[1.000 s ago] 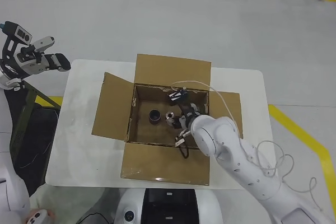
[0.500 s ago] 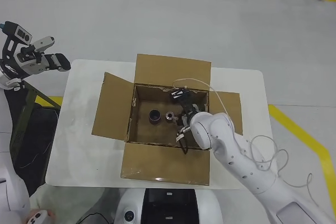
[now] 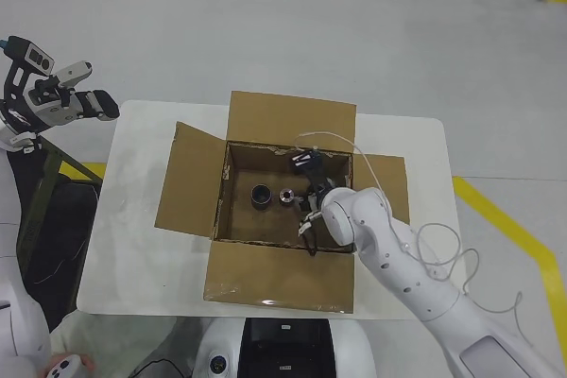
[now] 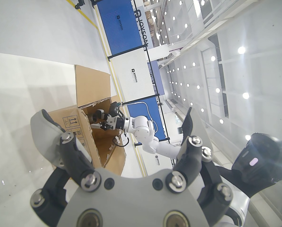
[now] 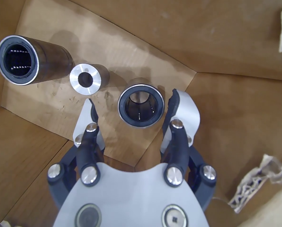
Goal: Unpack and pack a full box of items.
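Box (image 3: pixel 274 274) sits open on bench (image 3: pixel 142 255); right arm covers part of its interior. Left claw (image 3: pixel 104 102) hangs beyond the bench's far-left corner. Left wrist view: that claw spread, empty. Right wrist view: right claw (image 5: pixel 133 100) spread astride short bearing (image 5: pixel 141 106) on box floor, contact unclear; long bearing (image 5: pixel 29 60), metal sleeve (image 5: pixel 86 79) alongside.

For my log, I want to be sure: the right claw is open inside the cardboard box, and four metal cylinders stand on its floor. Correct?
Not four. The right wrist view shows three cylinders on the cardboard box floor: a tall dark bearing, a silver sleeve and a short bearing. The right claw is open inside the box, as you wrote.
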Tool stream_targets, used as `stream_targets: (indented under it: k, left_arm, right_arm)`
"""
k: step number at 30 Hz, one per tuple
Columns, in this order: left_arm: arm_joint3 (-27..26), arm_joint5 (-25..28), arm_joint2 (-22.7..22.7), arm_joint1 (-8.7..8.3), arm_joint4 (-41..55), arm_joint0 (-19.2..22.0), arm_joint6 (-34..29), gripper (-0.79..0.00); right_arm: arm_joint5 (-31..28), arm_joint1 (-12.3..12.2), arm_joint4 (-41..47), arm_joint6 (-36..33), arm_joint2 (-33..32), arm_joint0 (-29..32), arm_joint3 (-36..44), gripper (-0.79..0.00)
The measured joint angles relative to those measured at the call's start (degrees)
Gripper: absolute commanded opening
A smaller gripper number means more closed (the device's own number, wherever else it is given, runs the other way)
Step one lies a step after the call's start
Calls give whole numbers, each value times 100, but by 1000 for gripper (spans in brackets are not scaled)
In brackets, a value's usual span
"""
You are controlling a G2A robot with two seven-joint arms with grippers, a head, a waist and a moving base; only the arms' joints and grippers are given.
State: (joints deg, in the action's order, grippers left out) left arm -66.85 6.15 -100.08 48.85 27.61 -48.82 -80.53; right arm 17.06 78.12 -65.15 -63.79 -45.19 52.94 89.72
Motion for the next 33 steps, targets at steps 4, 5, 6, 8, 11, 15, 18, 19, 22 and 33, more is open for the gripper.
stream_targets:
  k: [4,5,6,8,11,15,18,19,22,33]
  left_arm:
    - [0,0,0,0,0,0,0,0]
    - [0,0,0,0,0,0,0,0]
    - [0,0,0,0,0,0,0,0]
    - [0,0,0,0,0,0,0,0]
    - [0,0,0,0,0,0,0,0]
    - [0,0,0,0,0,0,0,0]
    - [0,0,0,0,0,0,0,0]
    - [0,0,0,0,0,0,0,0]
    - [0,0,0,0,0,0,0,0]
    - [0,0,0,0,0,0,0,0]
  right_arm:
    - [-44,38,69,60,-24,-16,-145,-268]
    - [-46,47,71,61,-23,-23,-176,-274]
    - [-46,56,71,59,-20,-30,-204,-283]
    - [-42,76,70,52,-11,-46,-253,-302]
    - [-37,106,56,37,7,-72,-331,-323]
    - [-44,151,57,40,31,-121,-446,-314]
    - [-47,181,91,58,20,-147,-541,-308]
    - [-47,191,102,65,12,-152,-582,-314]
    - [-55,214,119,79,-5,-161,-652,-354]
    - [-24,254,-160,-141,-22,-132,-609,-785]
